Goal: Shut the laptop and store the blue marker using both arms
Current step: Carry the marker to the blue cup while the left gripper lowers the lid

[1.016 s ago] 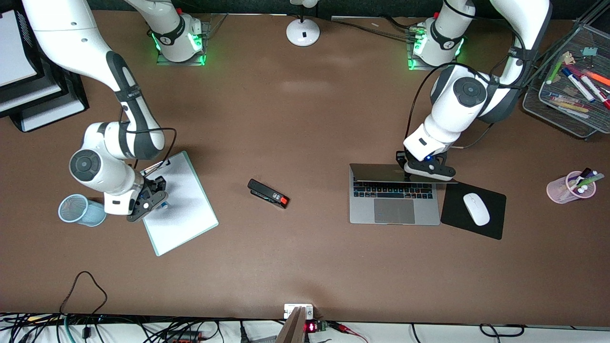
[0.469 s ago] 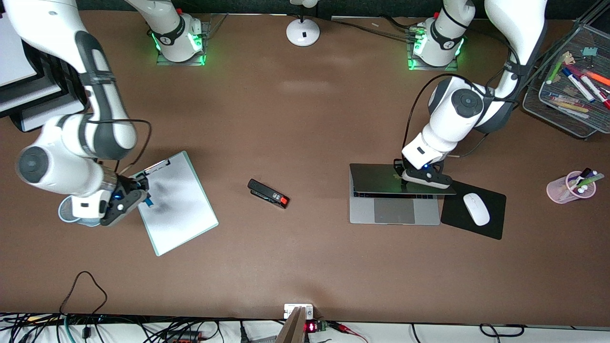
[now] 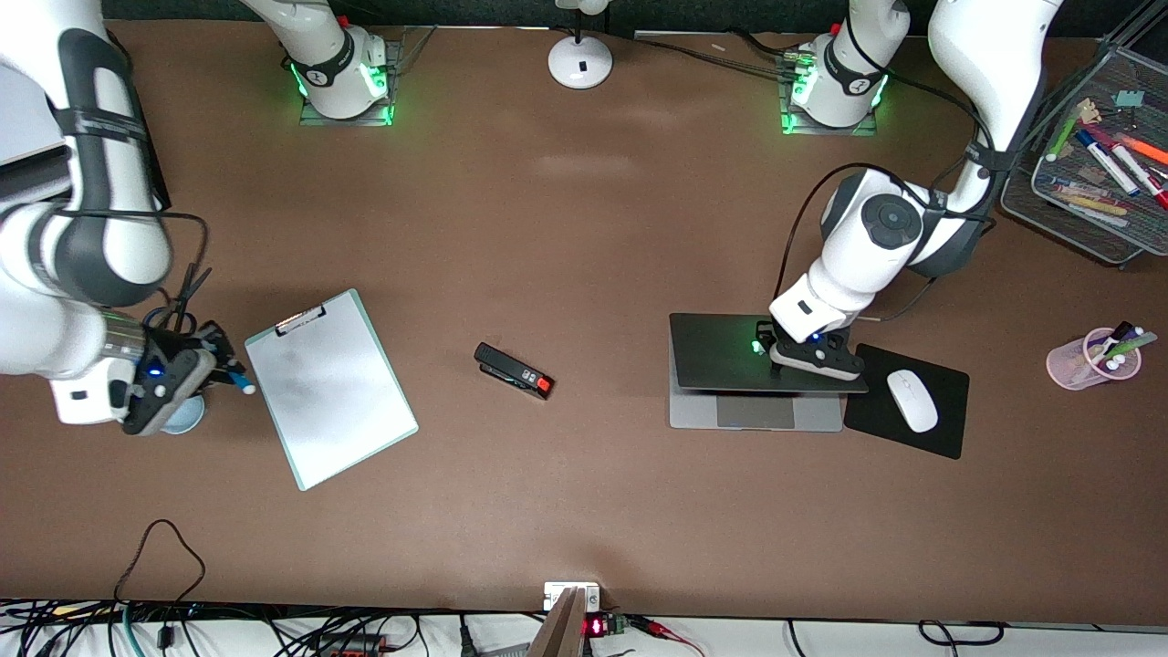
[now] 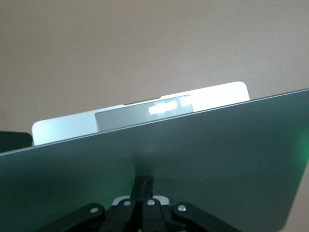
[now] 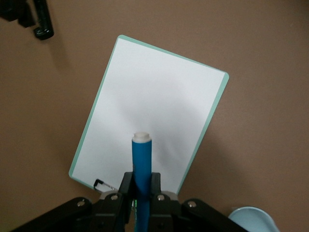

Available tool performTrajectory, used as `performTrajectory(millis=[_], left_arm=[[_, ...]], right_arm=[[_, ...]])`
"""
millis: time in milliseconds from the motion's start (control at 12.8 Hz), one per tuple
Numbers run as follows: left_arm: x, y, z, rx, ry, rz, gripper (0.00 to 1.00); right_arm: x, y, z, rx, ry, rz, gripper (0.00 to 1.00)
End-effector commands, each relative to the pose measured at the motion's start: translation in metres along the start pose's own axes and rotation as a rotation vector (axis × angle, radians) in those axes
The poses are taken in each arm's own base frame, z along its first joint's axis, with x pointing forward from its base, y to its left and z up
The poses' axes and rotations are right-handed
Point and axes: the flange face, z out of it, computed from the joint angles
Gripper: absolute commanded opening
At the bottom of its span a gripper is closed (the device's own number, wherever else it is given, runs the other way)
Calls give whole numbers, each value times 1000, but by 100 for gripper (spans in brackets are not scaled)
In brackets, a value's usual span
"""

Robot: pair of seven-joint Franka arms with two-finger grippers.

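Left gripper (image 3: 792, 359), jaws shut, sits on the half-closed laptop (image 3: 730, 351) lid beside the mouse (image 3: 912, 401). Right gripper (image 3: 214, 358) clamps the marker (image 3: 239, 382) above the cup (image 3: 182, 418), clipboard (image 3: 330, 387) alongside.

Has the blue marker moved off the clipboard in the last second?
Yes. The right gripper carried the blue marker off the clipboard toward the light-blue cup.

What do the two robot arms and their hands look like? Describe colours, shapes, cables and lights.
Both arms are glossy white with rounded segments and dark grey joints. A black cable loops along each forearm. The left hand and right hand are black, with a small blue light. The bases glow green.
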Motion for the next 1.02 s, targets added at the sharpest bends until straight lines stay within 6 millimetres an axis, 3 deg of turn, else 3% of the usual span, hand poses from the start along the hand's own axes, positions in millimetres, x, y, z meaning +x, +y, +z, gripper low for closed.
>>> performTrajectory(millis=[0,938], left_arm=[[11,-4,13,3,30,34,0],[11,-10,75,-58,63,0,0]], right_arm=[[-26,16,-23,31,78,-141,1],[-154,69,-47,47,432,-453,2]])
